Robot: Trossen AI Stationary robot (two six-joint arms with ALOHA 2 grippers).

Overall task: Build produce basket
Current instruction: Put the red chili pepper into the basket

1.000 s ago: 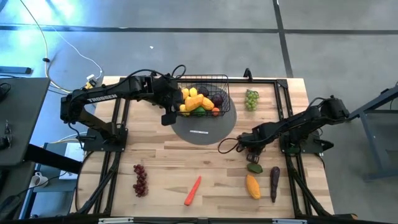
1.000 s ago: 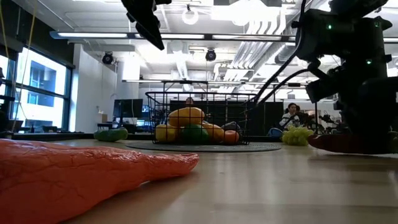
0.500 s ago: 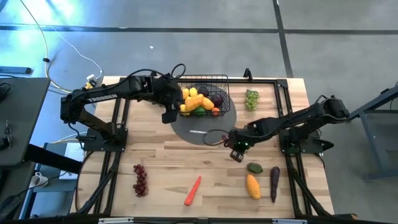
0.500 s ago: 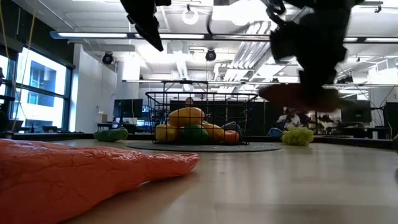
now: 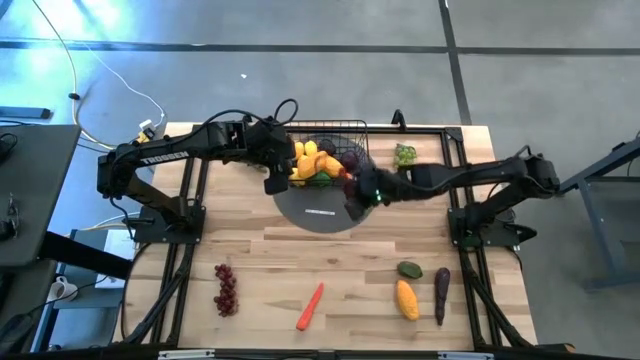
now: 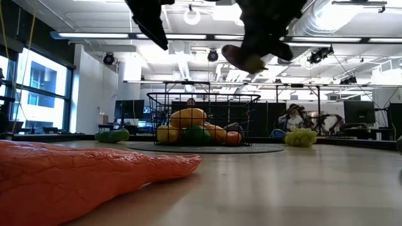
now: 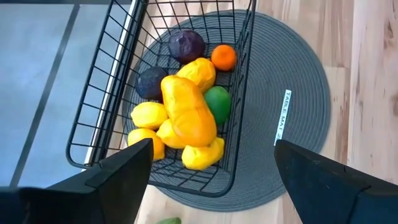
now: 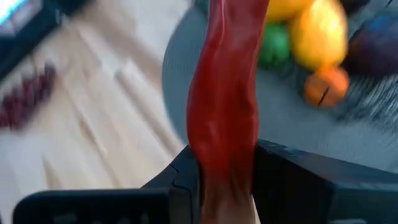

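**Right tool carrying red chili at the basket; left tool spread above it**

The right tool [image 5: 358, 196] is clamped on a glossy, elongated red chili [image 8: 225, 93], held in the air at the near right corner of the basket [image 5: 352, 131]. The left tool [image 7: 211, 171] hangs above the basket's left side with its two fingers wide apart, gripping nothing.

The basket is black wire mesh with open grid sides. It stands on a round grey woven mat [image 5: 325, 212] and holds smooth yellow, orange, green and purple produce [image 7: 186, 115].

Loose on the surface [image 5: 260, 265]:
- 1 red grape bunch [image 5: 226, 289]
- 1 green grape bunch [image 5: 404, 155]
- 1 tapered orange carrot [image 5: 310, 307]
- 1 mango [image 5: 405, 299]
- 1 slender eggplant [image 5: 441, 294]
- 2 green pieces [image 5: 409, 269]

The surface is pale wood planking. The room behind shows ceiling strip lights and windows.
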